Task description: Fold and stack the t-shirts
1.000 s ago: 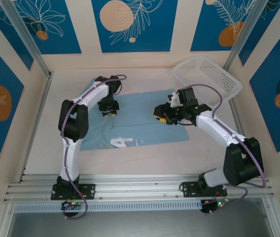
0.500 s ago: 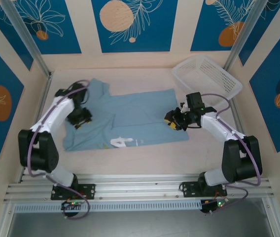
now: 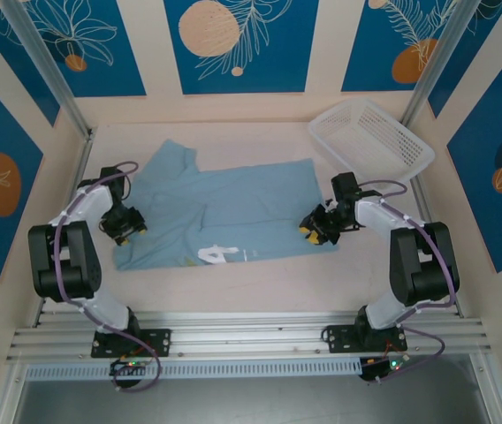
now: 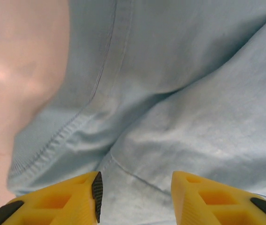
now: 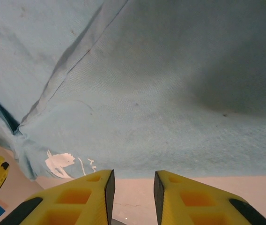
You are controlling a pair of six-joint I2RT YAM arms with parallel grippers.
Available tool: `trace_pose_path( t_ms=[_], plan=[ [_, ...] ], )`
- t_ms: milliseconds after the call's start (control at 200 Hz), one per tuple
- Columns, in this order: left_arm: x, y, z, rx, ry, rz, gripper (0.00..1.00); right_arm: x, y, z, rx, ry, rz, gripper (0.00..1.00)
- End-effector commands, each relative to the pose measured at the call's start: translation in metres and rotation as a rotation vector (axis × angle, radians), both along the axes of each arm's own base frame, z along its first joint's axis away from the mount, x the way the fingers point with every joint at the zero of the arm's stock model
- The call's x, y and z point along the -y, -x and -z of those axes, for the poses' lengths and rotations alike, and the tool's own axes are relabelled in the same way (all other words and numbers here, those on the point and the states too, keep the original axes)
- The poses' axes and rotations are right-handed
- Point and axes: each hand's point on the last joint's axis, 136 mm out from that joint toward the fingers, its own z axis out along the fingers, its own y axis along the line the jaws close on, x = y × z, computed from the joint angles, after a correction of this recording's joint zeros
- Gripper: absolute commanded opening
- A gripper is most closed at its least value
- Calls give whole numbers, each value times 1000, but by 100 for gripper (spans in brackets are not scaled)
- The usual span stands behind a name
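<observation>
The shirt (image 3: 233, 208) lies flat on the tabletop (image 3: 233, 283). The left hand (image 3: 125, 227), wide and empty, hovers at its left edge; the right hand (image 3: 311, 231), narrower and empty, at its right edge. It seems just off the cloth and may close on nothing.

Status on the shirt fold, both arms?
Left gripper open over the t-shirt, left edge. Right gripper open at its right edge. It lies folded in half lengthwise. Basket apart, nothing blocking.
</observation>
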Motion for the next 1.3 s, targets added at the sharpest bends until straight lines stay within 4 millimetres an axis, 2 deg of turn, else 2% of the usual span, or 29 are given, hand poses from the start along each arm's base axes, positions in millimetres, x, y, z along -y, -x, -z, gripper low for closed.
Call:
trace_pose_path(
  t_ms=[0,130,270,365,455,510,740,990,1160,1295],
  plan=[
    [-10,2,6,-36,-49,102,44,-13,-5,-21,55,-96,-28,34],
    [0,6,15,-17,3,103,45,-31,-15,-54,184,-221,-56,40],
    [-1,10,26,-37,-1,95,41,-38,-18,-69,207,-246,-67,39],
    [-3,9,30,-41,-13,84,28,-39,-19,-71,208,-244,-67,39],
    [-7,6,29,-35,-34,72,9,-38,-19,-69,198,-236,-64,39],
    [-9,3,24,-24,-43,68,2,-38,-19,-69,199,-234,-64,39],
    [-18,0,1,-21,-113,77,0,-35,-17,-59,174,-211,-60,36],
    [-18,-11,-7,-7,-120,96,0,-36,-19,-54,162,-207,-64,35],
    [-21,-19,-4,-32,-139,140,0,-35,-18,-50,150,-198,-61,34],
    [-31,-10,5,-130,-195,139,1,-32,-16,-45,134,-169,-54,35]
  ],
)
